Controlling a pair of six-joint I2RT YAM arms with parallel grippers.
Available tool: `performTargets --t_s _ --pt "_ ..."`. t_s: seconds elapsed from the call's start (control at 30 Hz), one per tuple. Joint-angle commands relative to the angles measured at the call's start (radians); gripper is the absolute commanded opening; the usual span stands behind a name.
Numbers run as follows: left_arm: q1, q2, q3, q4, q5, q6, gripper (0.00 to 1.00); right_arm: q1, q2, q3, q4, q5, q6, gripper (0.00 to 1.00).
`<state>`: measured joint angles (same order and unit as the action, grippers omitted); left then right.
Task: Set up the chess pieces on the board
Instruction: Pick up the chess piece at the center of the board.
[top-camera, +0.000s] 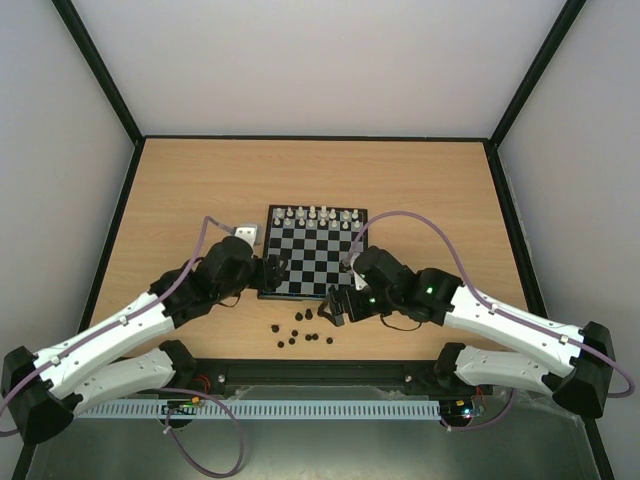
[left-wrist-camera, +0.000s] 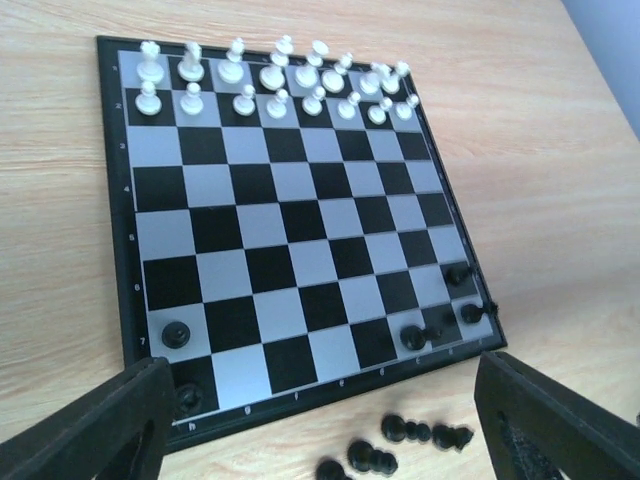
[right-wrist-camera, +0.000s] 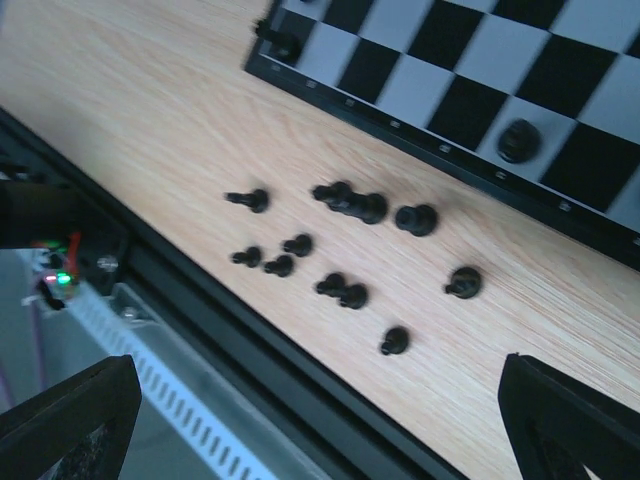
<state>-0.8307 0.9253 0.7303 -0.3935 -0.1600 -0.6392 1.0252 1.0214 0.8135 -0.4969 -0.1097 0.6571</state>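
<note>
Tiny numbers run down the left rim of the board (left-wrist-camera: 121, 215) (3, 4, 5, 6, 7 can be read). Marks along its near rim are too small.

enclosure: a light wood-grain surface (top-camera: 420, 180), edged with a thin black border. back wall (top-camera: 320, 60) plain, pale, matt, unmarked. left wall (top-camera: 50, 180) and right wall (top-camera: 590, 180) of the same pale panel, angled outward toward the top. black struts (top-camera: 100, 70) run up both rear corners where the panels meet. near edge: a black rail (top-camera: 320, 372) across the full width, with a white slotted duct (top-camera: 300, 409) just below it. lighting even and diffuse, shadows soft, no glare on the wood.
</note>
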Motion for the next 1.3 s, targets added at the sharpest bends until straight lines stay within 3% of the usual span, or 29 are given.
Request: performTargets --t_s 0.0,0.07,0.27,0.47,0.7,1.0,1.27 --pt "-0.02 -0.061 -0.041 -0.01 0.057 -0.019 0.91 0.006 -0.003 0.061 -0.022 -0.075 0.0 0.98" --pt "-0.027 -0.081 -0.053 -0.011 0.065 -0.018 0.98 0.007 -0.017 0.068 -0.005 -0.055 0.022 0.99" --pt "-0.047 -0.136 -0.057 -0.067 0.095 -0.015 0.99 0.005 -0.071 0.045 0.053 0.011 0.084 0.99" --pt "-0.145 -0.228 -0.066 -0.086 0.091 -0.074 0.99 0.005 -0.144 -0.027 0.188 -0.066 0.1 0.99" --pt "-0.245 -0.301 -0.196 0.048 0.1 -0.144 0.99 0.005 -0.099 -0.019 0.169 -0.11 0.065 0.99" --pt "-0.425 -0.131 -0.16 0.034 -0.094 -0.261 0.99 0.008 -0.049 -0.08 0.152 -0.034 0.09 0.99" --pt "-0.563 0.078 -0.112 -0.142 -0.32 -0.484 0.99 0.033 -0.105 -0.127 0.097 0.157 0.112 0.97"
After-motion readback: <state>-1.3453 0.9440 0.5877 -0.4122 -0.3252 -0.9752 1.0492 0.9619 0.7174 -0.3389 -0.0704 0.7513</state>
